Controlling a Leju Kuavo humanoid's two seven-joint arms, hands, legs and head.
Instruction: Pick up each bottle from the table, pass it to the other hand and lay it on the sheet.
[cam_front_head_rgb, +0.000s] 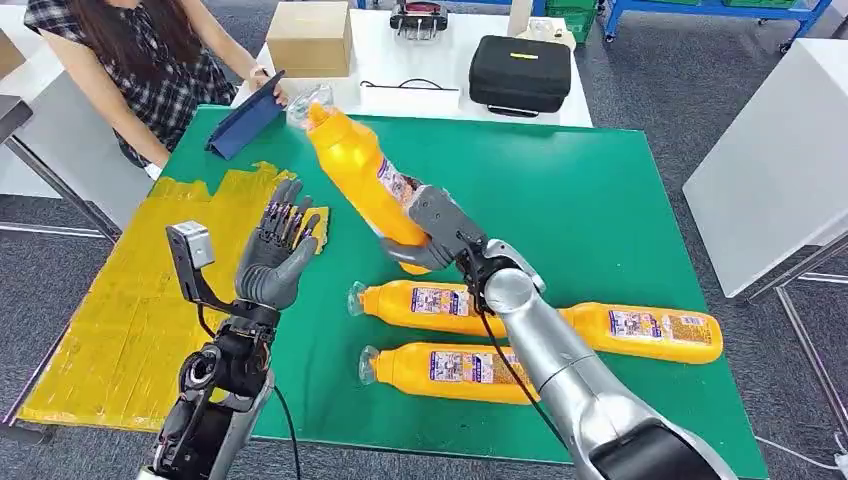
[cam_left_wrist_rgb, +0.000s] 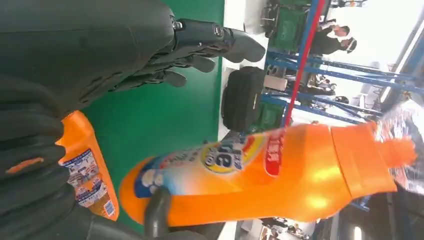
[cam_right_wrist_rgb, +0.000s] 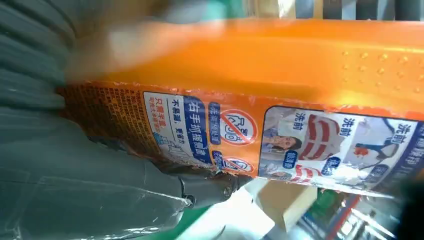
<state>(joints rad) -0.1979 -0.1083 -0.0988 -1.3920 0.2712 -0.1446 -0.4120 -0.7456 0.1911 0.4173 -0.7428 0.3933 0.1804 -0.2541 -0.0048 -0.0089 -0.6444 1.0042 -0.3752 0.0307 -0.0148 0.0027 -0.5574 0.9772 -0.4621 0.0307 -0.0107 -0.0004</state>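
R hand (cam_front_head_rgb: 432, 232) grips orange bottle (cam_front_head_rgb: 358, 170) raised above green table (cam_front_head_rgb: 600, 200); L hand (cam_front_head_rgb: 280, 250) empty, fingers apart, beside it.

held bottle (cam_front_head_rgb: 352, 165): we see orange-yellow plastic, a clear wrap over the cap, and a blue, white and red label
bottles on the table (cam_front_head_rgb: 440, 301): we see the same orange with blue-and-white labels
table cover (cam_front_head_rgb: 600, 200): plain green
sheet (cam_front_head_rgb: 120, 300): yellow, crinkled
right hand (cam_front_head_rgb: 440, 235): grey
left hand (cam_front_head_rgb: 278, 250): we see a grey palm with darker fingers
case (cam_front_head_rgb: 520, 72): black with a small yellow mark
box (cam_front_head_rgb: 310, 38): tan
person's shirt (cam_front_head_rgb: 160, 70): we see a dark check with white
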